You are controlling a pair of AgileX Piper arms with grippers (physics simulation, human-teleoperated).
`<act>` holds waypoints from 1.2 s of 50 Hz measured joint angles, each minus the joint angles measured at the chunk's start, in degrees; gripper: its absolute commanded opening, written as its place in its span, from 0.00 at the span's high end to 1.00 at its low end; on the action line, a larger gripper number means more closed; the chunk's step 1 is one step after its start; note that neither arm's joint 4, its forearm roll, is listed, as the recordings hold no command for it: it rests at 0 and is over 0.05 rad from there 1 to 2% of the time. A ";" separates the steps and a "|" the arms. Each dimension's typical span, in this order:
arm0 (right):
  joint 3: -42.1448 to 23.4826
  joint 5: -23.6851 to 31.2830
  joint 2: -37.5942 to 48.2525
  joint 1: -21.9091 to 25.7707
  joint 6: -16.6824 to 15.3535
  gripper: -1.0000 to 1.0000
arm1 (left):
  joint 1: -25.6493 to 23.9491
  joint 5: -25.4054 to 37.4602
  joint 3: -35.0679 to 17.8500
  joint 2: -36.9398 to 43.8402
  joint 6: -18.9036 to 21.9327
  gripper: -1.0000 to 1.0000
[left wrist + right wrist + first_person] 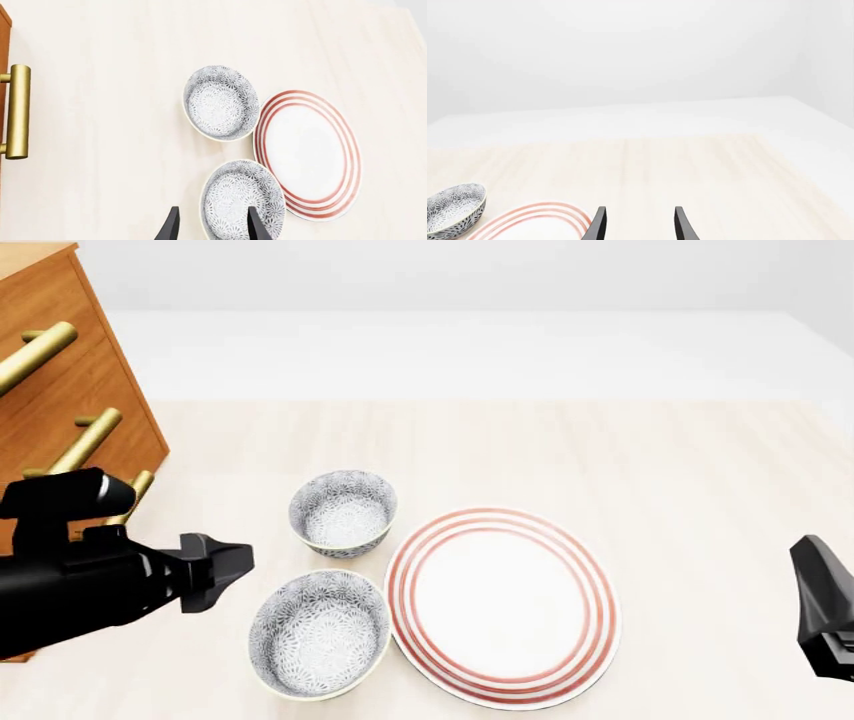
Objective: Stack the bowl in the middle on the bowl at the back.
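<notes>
Grey-patterned, the bowl in the middle [320, 633] sat just in front of the bowl at the back [343, 511], both beside the red-ringed plate [503, 606]. The left gripper [213, 226] and right gripper [640, 225] were both spread apart, holding nothing.

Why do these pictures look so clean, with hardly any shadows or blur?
Front view: flat, even light, only faint shadow under the plate and both bowls. Left wrist view: sharp all over, no glare on the brass handle. Right wrist view: the background washes out to plain white.
</notes>
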 measured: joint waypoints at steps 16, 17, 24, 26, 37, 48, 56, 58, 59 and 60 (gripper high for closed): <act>0.02 0.05 -0.11 -0.10 0.05 0.00 | -0.61 -4.20 3.75 1.78 -1.57 0.00; 0.02 0.05 -0.11 -0.11 0.05 0.00 | -0.68 -4.57 4.02 1.93 -1.71 0.00; 0.03 0.03 -0.11 -0.17 0.04 0.00 | -0.99 -7.39 6.04 3.23 -2.56 0.00; 0.03 0.03 -0.11 -0.19 0.04 0.00 | -1.14 -8.36 6.69 3.77 -2.79 0.00; 0.03 -0.04 -0.07 -0.33 0.12 0.00 | -2.38 -14.09 9.80 7.46 -4.47 0.00; 0.02 -0.35 0.28 -0.56 0.36 0.00 | -3.66 -18.95 11.59 11.78 -5.43 0.00; -0.01 -0.58 0.52 -0.68 0.56 0.00 | -4.25 -22.22 12.46 14.74 -5.89 0.00; -0.01 -0.61 0.55 -0.71 0.61 0.00 | -4.43 -23.17 12.65 15.59 -6.04 0.00; -0.02 -0.62 0.56 -0.72 0.64 0.00 | -4.53 -23.64 12.72 16.02 -6.11 0.00; -0.02 -0.62 0.56 -0.73 0.67 0.00 | -4.63 -24.10 12.79 16.45 -6.19 0.00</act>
